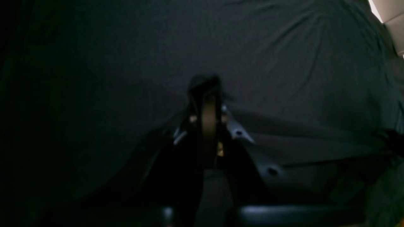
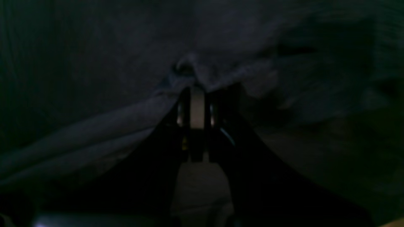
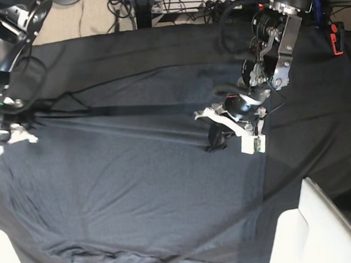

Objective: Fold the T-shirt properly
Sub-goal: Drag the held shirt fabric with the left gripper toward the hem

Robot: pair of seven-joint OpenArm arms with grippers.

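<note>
Two arms are on the T-shirt [image 3: 137, 190], which lies spread over the black table cloth [image 3: 322, 125] and takes up most of it; the left gripper [image 3: 216, 141] sits clenched near one side of the shirt, pinching a bit of the knit; the right gripper [image 3: 3, 131] is clamped on the shirt's edge at the far side from the left one, fabric bunched at its tip [image 2: 192, 85]; long creases run across the shirt between them.

Two black arms, exposed black cables; white claw [image 3: 241, 122] brackets with screw holes; second white-tipped claw [image 3: 2, 135], frame's left edge.
</note>
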